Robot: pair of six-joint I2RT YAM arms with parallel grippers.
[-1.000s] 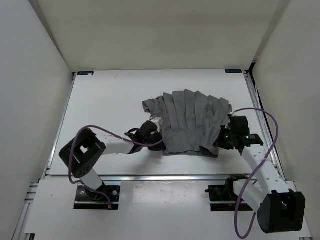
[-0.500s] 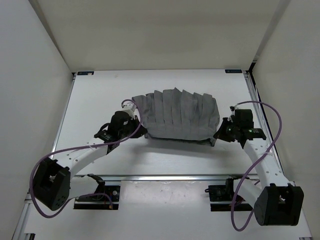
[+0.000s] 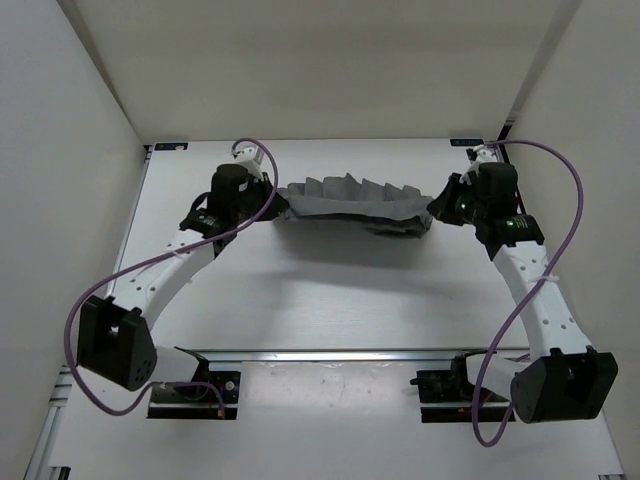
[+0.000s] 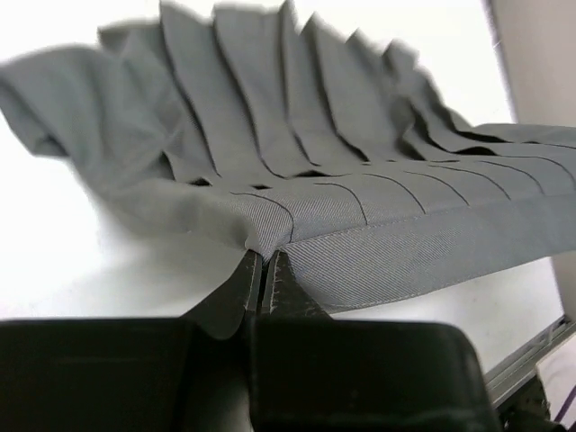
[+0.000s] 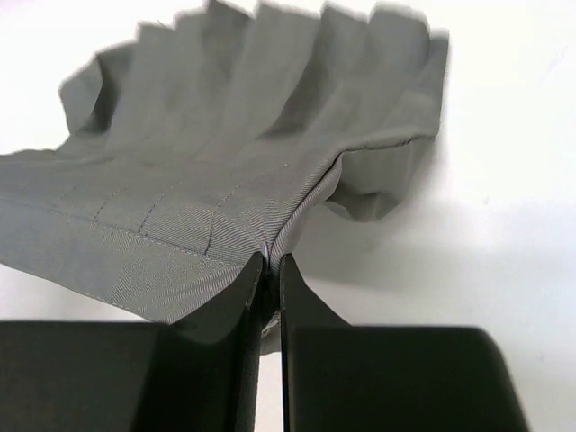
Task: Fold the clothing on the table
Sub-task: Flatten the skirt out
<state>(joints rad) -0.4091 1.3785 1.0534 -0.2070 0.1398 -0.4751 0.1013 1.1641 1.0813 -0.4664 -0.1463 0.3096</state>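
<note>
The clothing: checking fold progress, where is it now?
Top view: the clothing stretches over the far half of the table, pinched between the left gripper and the right gripper.

The left arm (image 3: 165, 275) and the right arm (image 3: 535, 295) were slim white links joined by black joint housings. Farthest back from its pincer, each ended in a bulky black shoulder block (image 3: 118, 345). A purple cable (image 3: 583, 192) looped loosely along each arm and reached a small white connector (image 3: 246, 152) just behind the pincer. The left pincer (image 4: 261, 267) and the right pincer (image 5: 268, 267) each had two matte black fingers (image 4: 236, 292), which tapered to thin blade-like tips. The fingers rose from a broad black body (image 4: 360, 378) directly behind them.
</note>
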